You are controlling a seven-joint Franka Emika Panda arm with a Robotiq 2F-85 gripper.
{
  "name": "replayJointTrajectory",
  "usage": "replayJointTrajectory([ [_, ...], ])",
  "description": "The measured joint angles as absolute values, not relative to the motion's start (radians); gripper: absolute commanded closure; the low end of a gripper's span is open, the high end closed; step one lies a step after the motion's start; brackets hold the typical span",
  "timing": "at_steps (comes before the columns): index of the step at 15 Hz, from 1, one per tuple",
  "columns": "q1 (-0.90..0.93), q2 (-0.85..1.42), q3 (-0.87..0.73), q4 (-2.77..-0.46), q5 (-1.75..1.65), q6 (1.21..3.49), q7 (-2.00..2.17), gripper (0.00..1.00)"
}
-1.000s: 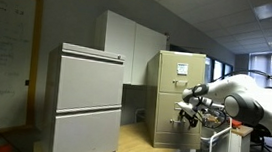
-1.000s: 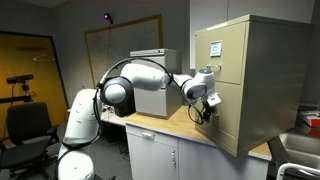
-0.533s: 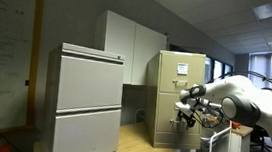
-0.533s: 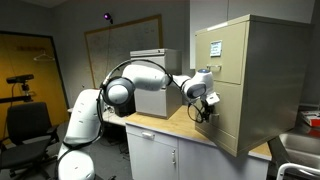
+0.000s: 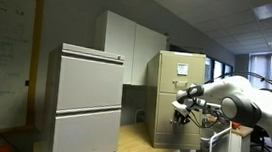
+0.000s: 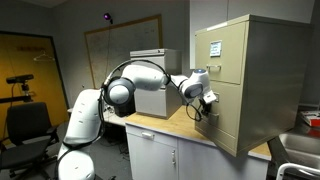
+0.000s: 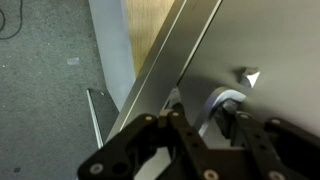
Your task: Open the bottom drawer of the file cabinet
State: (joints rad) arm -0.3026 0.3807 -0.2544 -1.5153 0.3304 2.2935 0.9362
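Bottom drawer (image 6: 226,118), the plain tan metal rectangular front lowest on the narrow upright tan metal file cabinet (image 5: 165,84), sits just above the wooden countertop (image 6: 160,126). I judge it rigid sheet steel, probably heavy on its runners, with 1 sensible hold: the small silver pull (image 7: 226,100). My black 2-finger gripper (image 7: 212,125) has a finger on each side of that pull; whether they pinch it I cannot tell. Smooth metal may slip.
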Motion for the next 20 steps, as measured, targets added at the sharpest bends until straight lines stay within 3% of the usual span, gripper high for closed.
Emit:
replayJointTrajectory([
  [2, -0.297, 0.371, -0.251, -1.539, 0.328, 2.335, 0.935, 0.97],
  [11, -0.280, 0.300, -0.231, -1.719, 0.366, 2.606, 0.907, 0.94],
  [20, -0.312, 0.247, -0.135, -1.893, 0.681, 2.927, 0.662, 0.94],
])
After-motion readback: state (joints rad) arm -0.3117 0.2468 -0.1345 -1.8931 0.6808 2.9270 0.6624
